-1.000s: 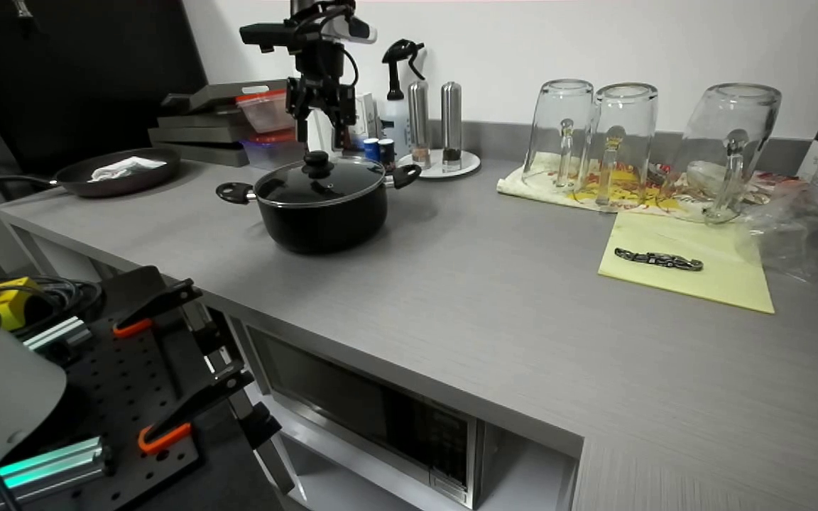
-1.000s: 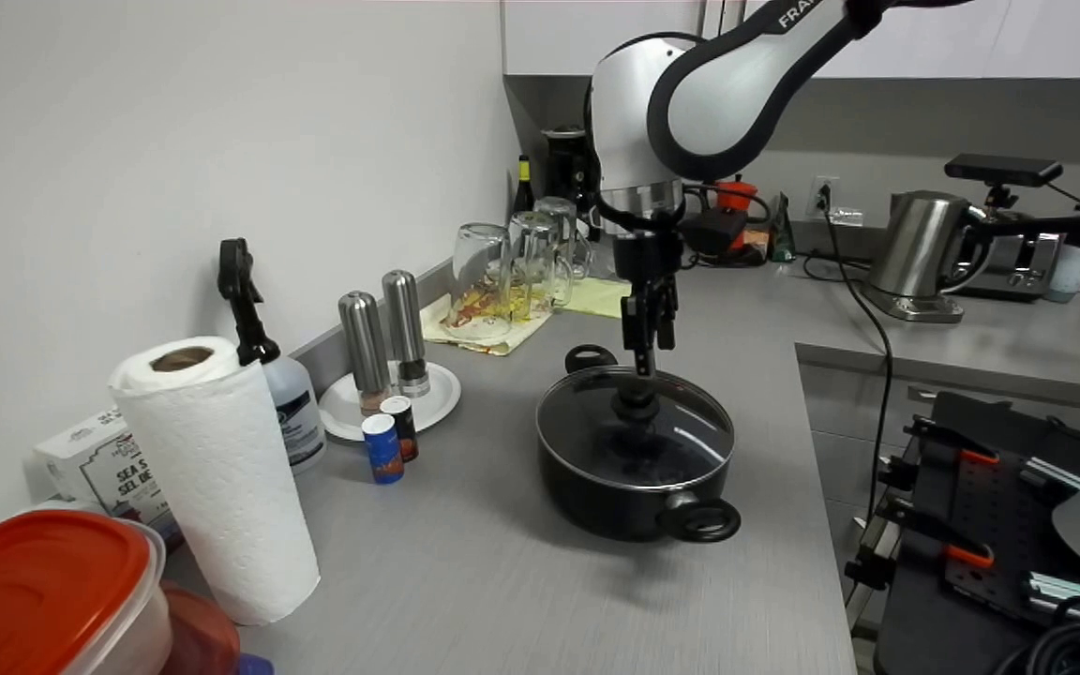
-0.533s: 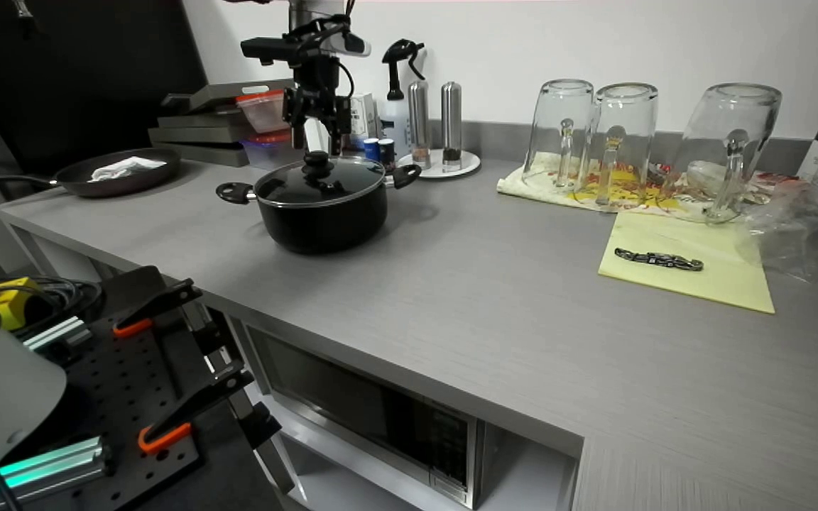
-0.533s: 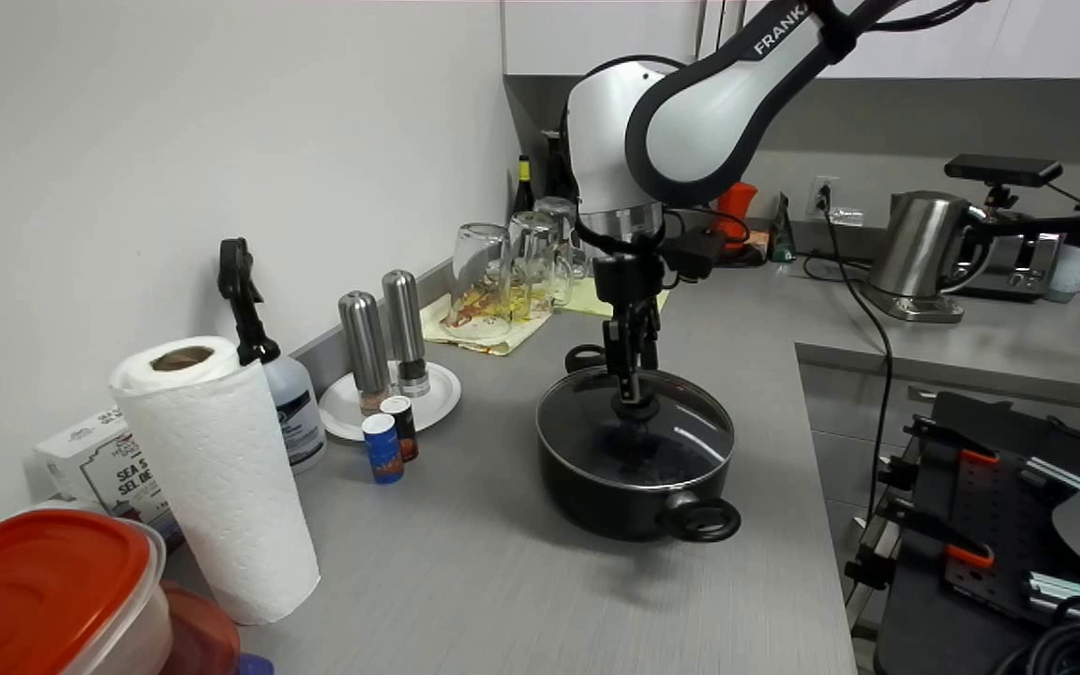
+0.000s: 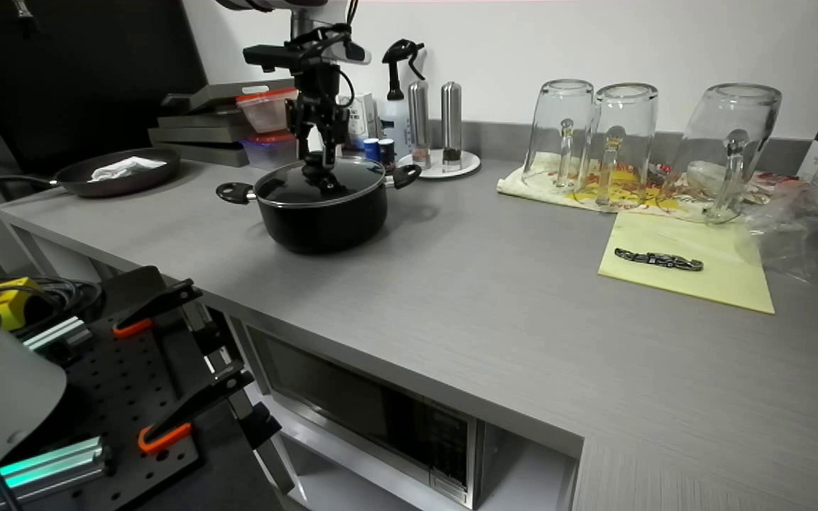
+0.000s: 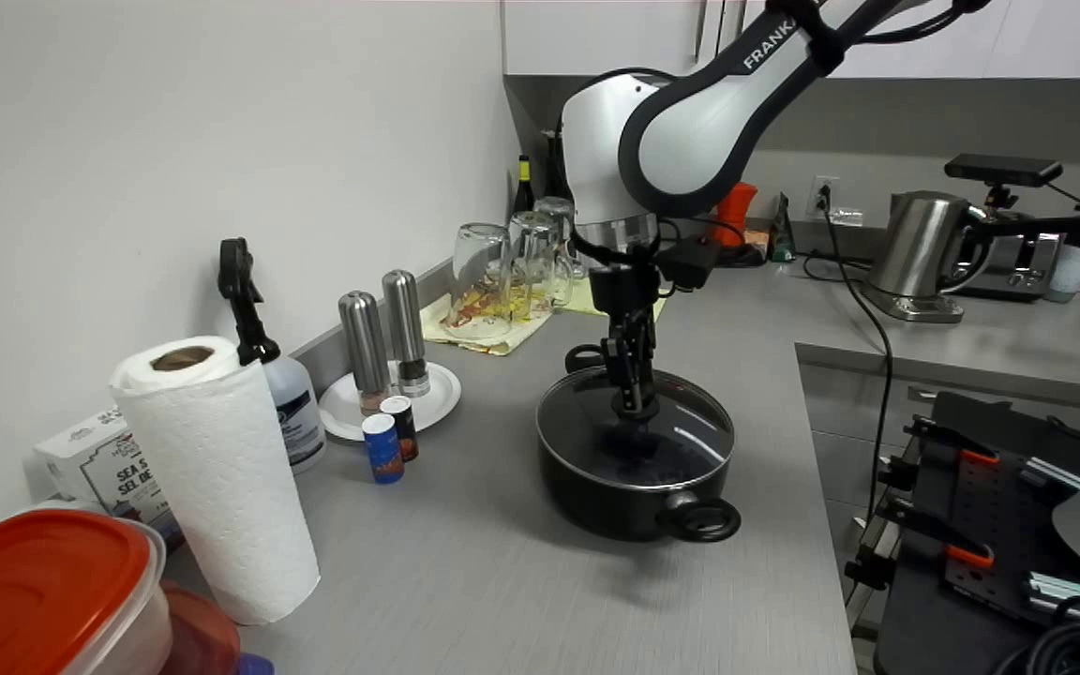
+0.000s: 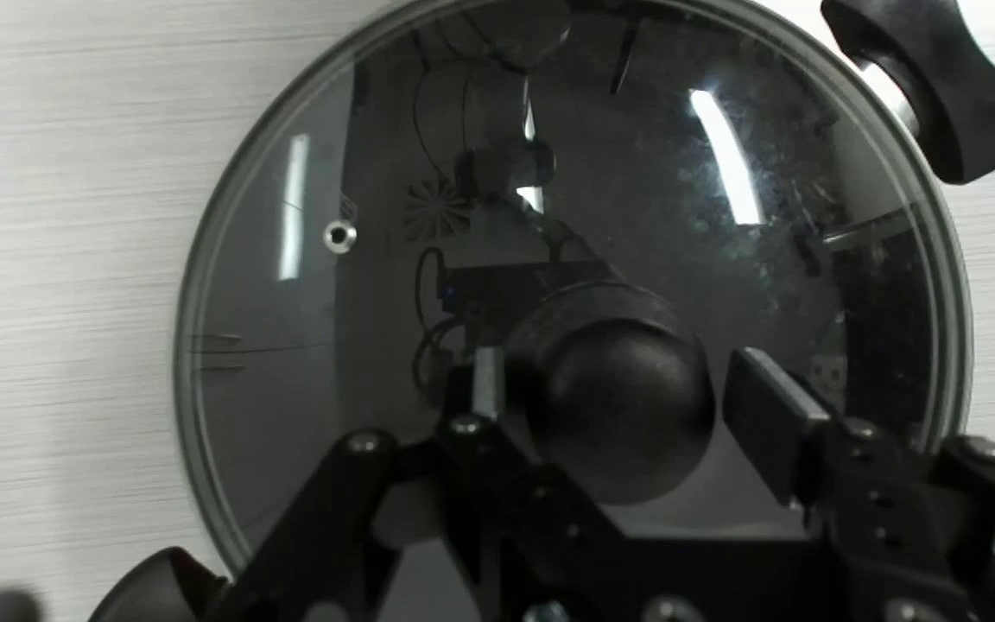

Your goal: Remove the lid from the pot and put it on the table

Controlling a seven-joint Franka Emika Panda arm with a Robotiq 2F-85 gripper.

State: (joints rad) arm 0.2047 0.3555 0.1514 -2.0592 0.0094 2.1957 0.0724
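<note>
Straddling the knob [image 7: 623, 423] of the glass lid [image 7: 618, 233], the end effector [image 7: 623, 387] has its fingers apart. Worktop [image 5: 466, 262] stretches between the covered pot [image 5: 327, 227], front edge and upturned glass mugs [image 5: 618, 117].

Black pot [image 5: 324, 231]; black lid knob [image 7: 623, 410]; grey, finely streaked table [image 5: 466, 298]; pale-yellow sheet [image 5: 714, 280]; white paper towel [image 6: 221, 497].

Pot hdls [image 7: 960, 104] & hand [image 7: 623, 384] partly cut off by wrist vw's edges.

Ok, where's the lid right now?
In an exterior view, the lid sits on the pot, left of centre and right of the frying pan, the gripper straddling its knob.
</note>
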